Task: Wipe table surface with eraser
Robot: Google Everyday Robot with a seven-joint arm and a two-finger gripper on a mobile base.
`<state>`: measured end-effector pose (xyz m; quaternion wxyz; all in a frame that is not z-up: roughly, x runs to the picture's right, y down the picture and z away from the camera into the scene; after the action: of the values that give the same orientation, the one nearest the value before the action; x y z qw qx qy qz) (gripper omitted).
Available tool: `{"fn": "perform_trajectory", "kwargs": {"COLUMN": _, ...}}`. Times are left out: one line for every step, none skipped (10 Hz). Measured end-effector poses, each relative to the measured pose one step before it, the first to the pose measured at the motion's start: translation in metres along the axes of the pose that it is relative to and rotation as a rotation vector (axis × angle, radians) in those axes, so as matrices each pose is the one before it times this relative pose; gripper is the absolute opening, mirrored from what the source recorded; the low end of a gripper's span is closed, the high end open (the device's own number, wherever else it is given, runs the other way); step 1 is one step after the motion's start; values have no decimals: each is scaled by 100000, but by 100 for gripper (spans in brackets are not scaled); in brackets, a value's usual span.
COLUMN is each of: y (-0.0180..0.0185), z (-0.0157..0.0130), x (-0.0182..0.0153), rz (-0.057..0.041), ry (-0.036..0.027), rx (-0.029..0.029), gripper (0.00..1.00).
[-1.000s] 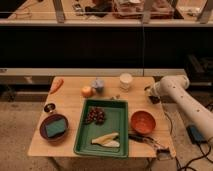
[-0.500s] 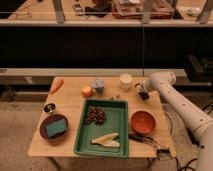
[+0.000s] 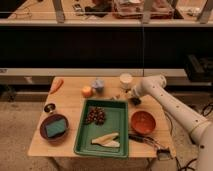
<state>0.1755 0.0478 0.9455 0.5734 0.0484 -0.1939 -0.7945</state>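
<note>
The table surface (image 3: 70, 97) is a light tan wooden top. My white arm reaches in from the right, and my gripper (image 3: 125, 95) hangs low over the table's back right part, just in front of a white cup (image 3: 126, 80). A small dark block right under the wrist is part of my gripper.
A green tray (image 3: 117, 120) in the middle holds grapes (image 3: 95, 115) and pale pieces (image 3: 107, 140). At the left are a dark red bowl (image 3: 44, 136) with a teal block (image 3: 54, 127), a small dark dish (image 3: 49, 107) and a carrot (image 3: 57, 85). An orange (image 3: 87, 91) and a grey cup (image 3: 98, 84) stand at the back. A dark tool (image 3: 146, 140) lies front right.
My arm has swung left from the table's right edge, and the gripper now sits over the back right part, close to the white cup. The other things have not moved.
</note>
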Motion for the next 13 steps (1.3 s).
{"fn": "perform_trajectory", "kwargs": {"y": -659, "z": -333, "x": -1218, "rz": -1800, "ry": -1546, "rx": 713, "gripper": 0}}
{"fn": "perform_trajectory", "kwargs": {"y": -219, "z": -397, "x": -1354, "rz": -1163, "ry": -1664, "rx": 261, "gripper": 0}}
{"fn": "perform_trajectory", "kwargs": {"y": 254, "z": -417, "x": -1001, "rz": -408, "ry": -1141, "rx": -199, "gripper": 0}}
{"fn": "perform_trajectory", "kwargs": {"y": 759, "z": -524, "x": -924, "rz": 37, "ry": -980, "rx": -715, "gripper": 0}}
{"fn": "perform_trajectory", "kwargs": {"y": 706, "z": -449, "x": -548, "rz": 477, "ry": -383, "rx": -806, "gripper": 0}}
{"fn": "perform_trajectory", "kwargs": {"y": 872, "z": -423, "x": -482, "rz": 849, "ry": -240, "rx": -1160, "gripper": 0}}
{"fn": "perform_trajectory", "kwargs": {"y": 1289, "z": -583, "x": -542, "rz": 1457, "ry": 46, "rx": -1755, "gripper": 0}}
{"fn": "perform_trajectory", "kwargs": {"y": 1563, "z": -757, "x": -340, "rz": 2523, "ry": 619, "rx": -2345, "gripper": 0}}
{"fn": "perform_trajectory", "kwargs": {"y": 1178, "z": -511, "x": -33, "rz": 1873, "ry": 709, "rx": -1894, "gripper": 0}}
{"fn": "perform_trajectory", "kwargs": {"y": 1393, "z": -623, "x": 145, "rz": 2371, "ry": 1137, "rx": -2106, "gripper": 0}}
{"fn": "perform_trajectory", "kwargs": {"y": 1281, "z": -603, "x": 155, "rz": 2770, "ry": 1150, "rx": -2339, "gripper": 0}}
{"fn": "perform_trajectory", "kwargs": {"y": 761, "z": -450, "x": 181, "rz": 2388, "ry": 923, "rx": -1996, "gripper": 0}}
{"fn": "perform_trajectory", "kwargs": {"y": 302, "z": -133, "x": 247, "rz": 930, "ry": 711, "rx": -639, "gripper": 0}}
